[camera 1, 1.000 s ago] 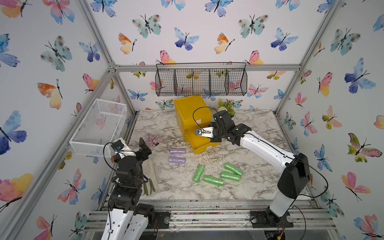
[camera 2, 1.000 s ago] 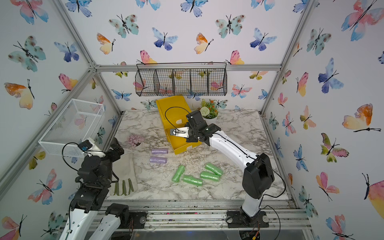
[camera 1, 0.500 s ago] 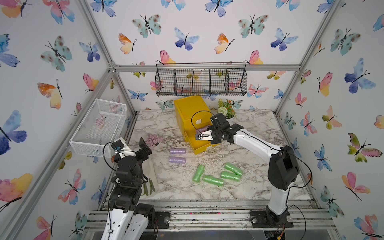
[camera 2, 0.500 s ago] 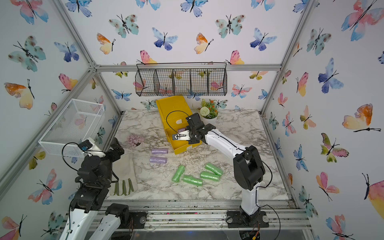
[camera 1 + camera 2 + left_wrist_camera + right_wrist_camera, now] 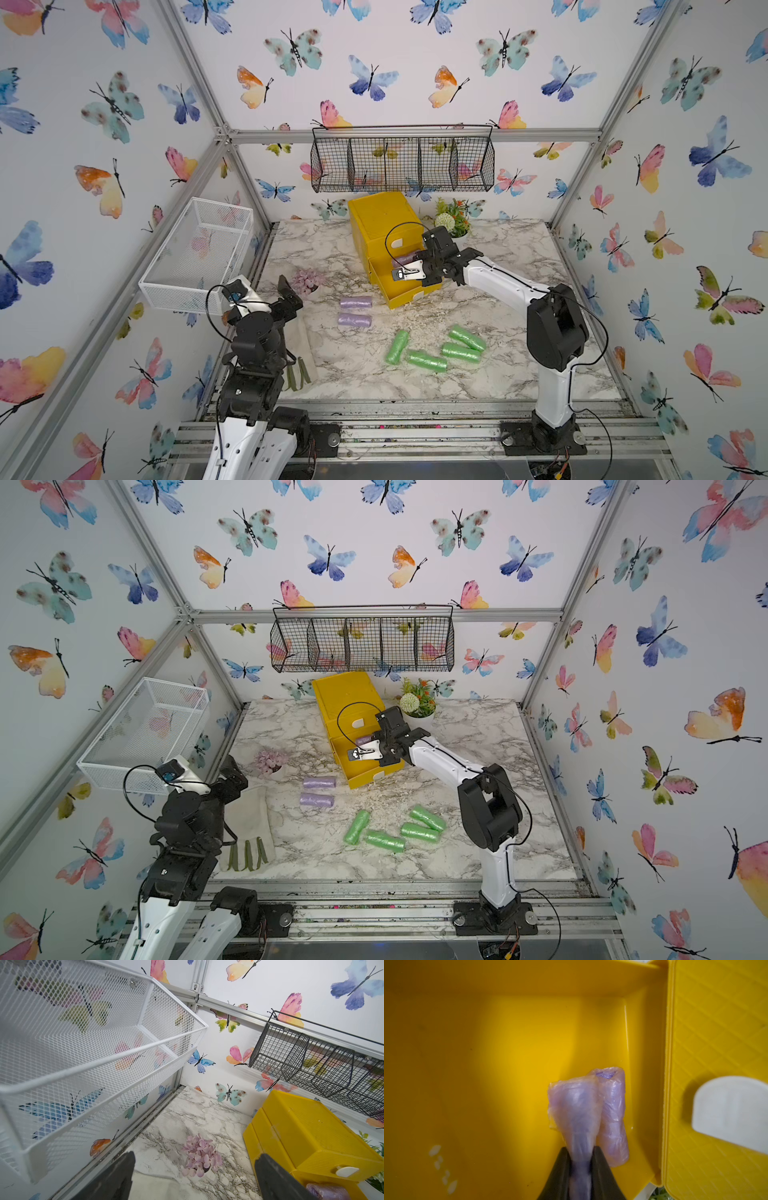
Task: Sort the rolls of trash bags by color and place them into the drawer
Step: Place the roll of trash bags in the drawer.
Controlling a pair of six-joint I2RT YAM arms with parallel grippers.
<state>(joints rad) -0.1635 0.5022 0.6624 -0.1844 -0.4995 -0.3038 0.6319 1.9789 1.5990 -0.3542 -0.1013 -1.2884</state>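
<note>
My right hand (image 5: 580,1152) pinches a purple roll (image 5: 575,1105); best laid low in the drawer (image 5: 488,1053), beside its twin (image 5: 612,1126) at eleven o'clock

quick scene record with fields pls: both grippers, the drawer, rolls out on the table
right gripper: shut on a purple roll, held over the open drawer
left gripper: open, empty, away from the rolls
in drawer: second purple roll lying along the back wall
on table: two loose purple rolls, four green rolls
pink rolls: none visible
</note>
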